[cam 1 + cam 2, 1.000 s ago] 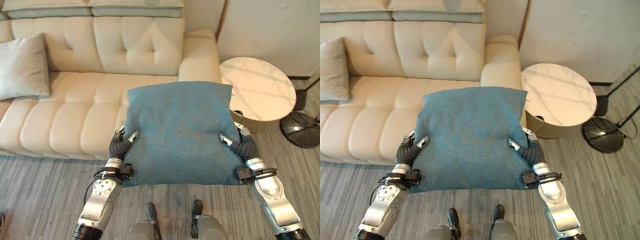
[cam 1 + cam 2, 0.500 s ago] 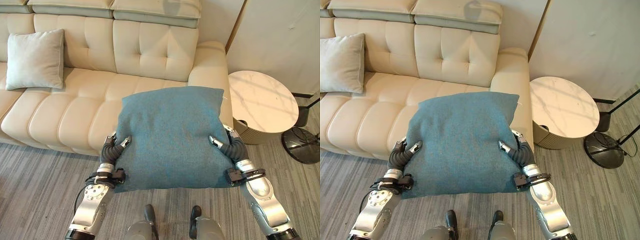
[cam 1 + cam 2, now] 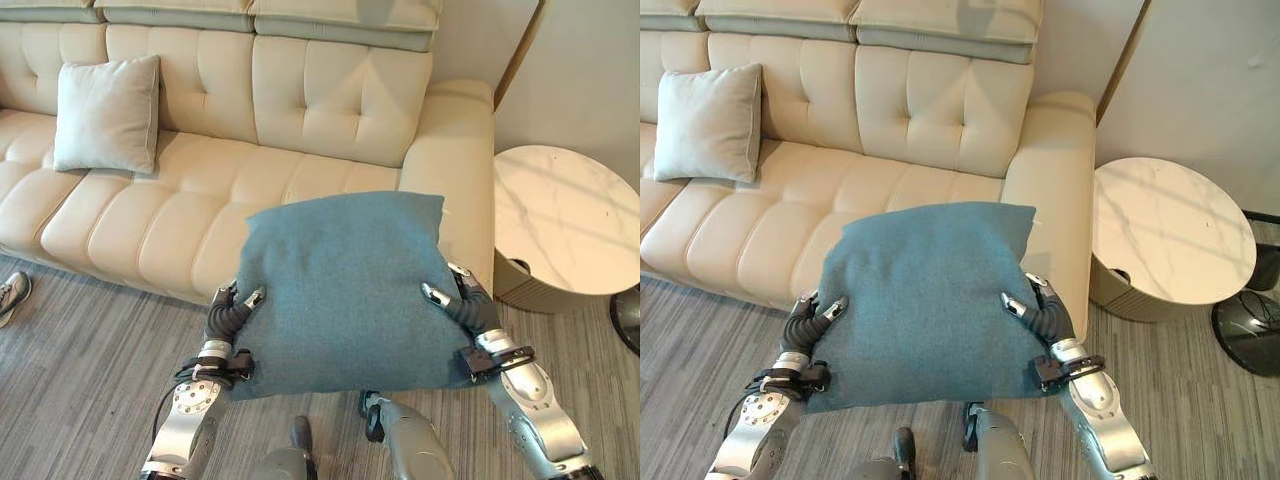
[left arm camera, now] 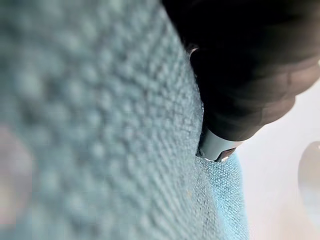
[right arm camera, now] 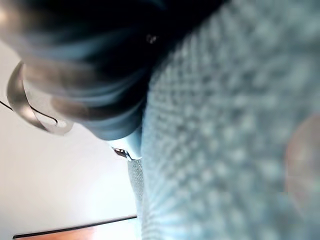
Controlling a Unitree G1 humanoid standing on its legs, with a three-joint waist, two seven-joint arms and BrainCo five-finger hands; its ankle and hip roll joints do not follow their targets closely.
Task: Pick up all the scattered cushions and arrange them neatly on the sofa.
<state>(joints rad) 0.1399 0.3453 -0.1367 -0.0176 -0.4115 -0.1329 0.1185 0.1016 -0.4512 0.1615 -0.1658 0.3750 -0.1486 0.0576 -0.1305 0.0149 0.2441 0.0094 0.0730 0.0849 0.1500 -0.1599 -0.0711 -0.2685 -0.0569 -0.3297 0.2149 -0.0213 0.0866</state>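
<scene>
A large teal cushion [image 3: 345, 285] is held flat in the air in front of the cream sofa [image 3: 300, 100], over the floor by the sofa's right end. My left hand [image 3: 232, 310] grips its left edge and my right hand [image 3: 455, 305] its right edge. On each side the thumb is curled over the top of the fabric, and the other fingers are mostly hidden below. Both wrist views look along teal fabric [image 4: 100, 125] [image 5: 225, 125] pressed against the hands' dark covers. A pale grey cushion [image 3: 108, 113] leans upright against the sofa's backrest at the left.
A round marble-topped side table [image 3: 565, 220] stands right of the sofa's armrest. A dark lamp base [image 3: 1245, 335] sits on the floor beyond it. A person's shoe [image 3: 10, 295] shows at the left edge on the grey striped carpet. The sofa's middle seats are bare.
The camera has swung left, so the sofa and table sit further right in view. The teal cushion stays held between both hands. A shoe has come into view at the left.
</scene>
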